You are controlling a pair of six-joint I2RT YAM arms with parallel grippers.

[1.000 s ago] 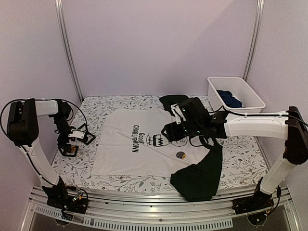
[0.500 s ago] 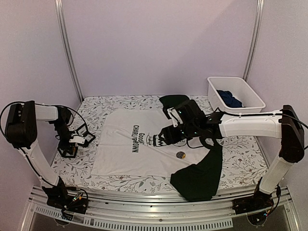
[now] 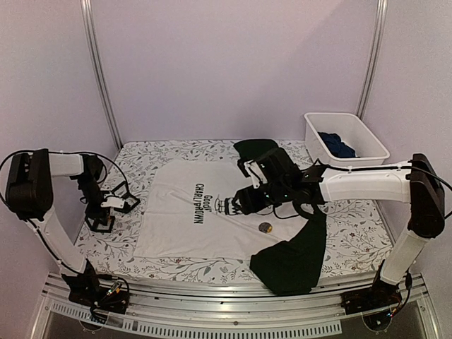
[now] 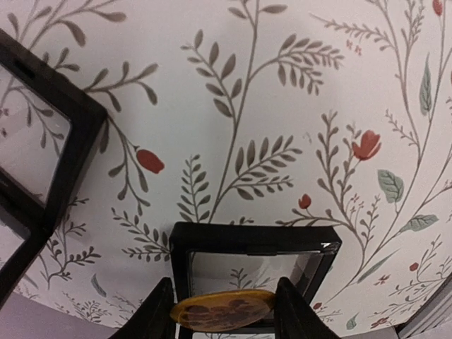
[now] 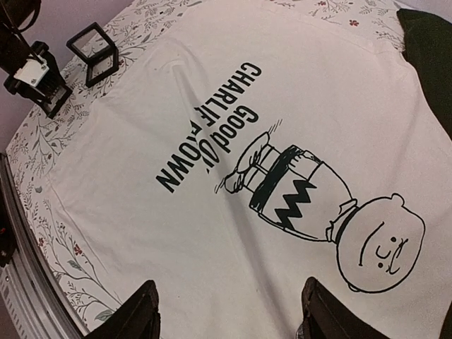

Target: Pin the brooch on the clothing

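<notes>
The white T-shirt with dark sleeves and the Charlie Brown print lies flat on the floral cloth; it fills the right wrist view. My left gripper is left of the shirt. In the left wrist view it is shut on a round golden-brown brooch, held just above an open black display box. My right gripper hovers over the print, open and empty. A second small round brooch lies on the shirt by the near sleeve.
A second black display frame lies beside the left gripper; it also shows in the left wrist view and the right wrist view. A white bin holding a dark blue garment stands at the back right.
My left gripper has closed on the brooch just above the black box. My right gripper has shifted a little to the left over the shirt's print.
</notes>
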